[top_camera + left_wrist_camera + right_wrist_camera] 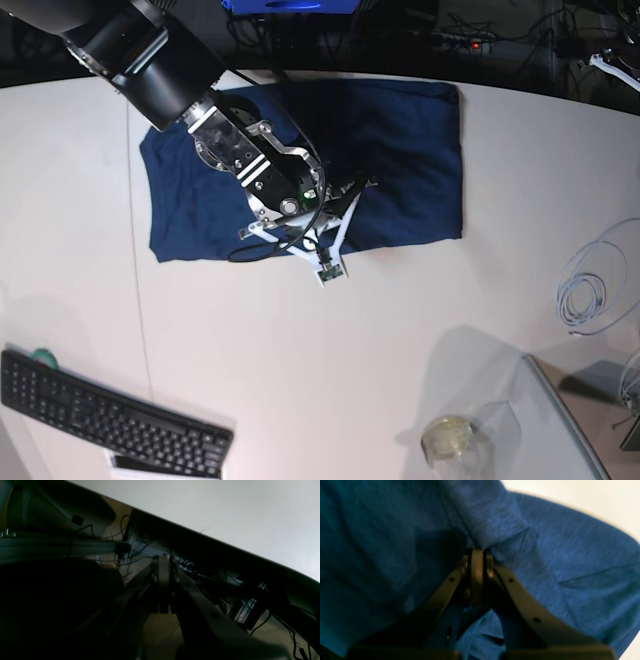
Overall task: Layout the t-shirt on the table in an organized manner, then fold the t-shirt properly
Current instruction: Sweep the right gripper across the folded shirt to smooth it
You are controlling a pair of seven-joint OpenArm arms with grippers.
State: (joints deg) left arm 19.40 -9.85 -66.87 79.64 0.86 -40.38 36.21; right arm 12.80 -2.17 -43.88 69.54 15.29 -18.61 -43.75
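Where the t-shirt [400, 165] lies spread across the far middle of the table [300, 380], its dark navy cloth forms a rough wide rectangle, with one sleeve reaching toward the base view's left and light wrinkles across the body. Its near hem runs roughly level, a little back from the table's centre. Over that near edge the right gripper [478, 555] presses down, its jaws drawn together and pinching a raised fold of the blue fabric, as the right wrist view shows close up. The left gripper [163, 562] has its jaws closed with nothing between them; it hangs off the table's edge, with cables and dark framework behind it. Nearer the front, a black keyboard [110, 420] sits at the table's left corner. A coiled white cable [590, 290] rests at the right, well apart from the shirt.
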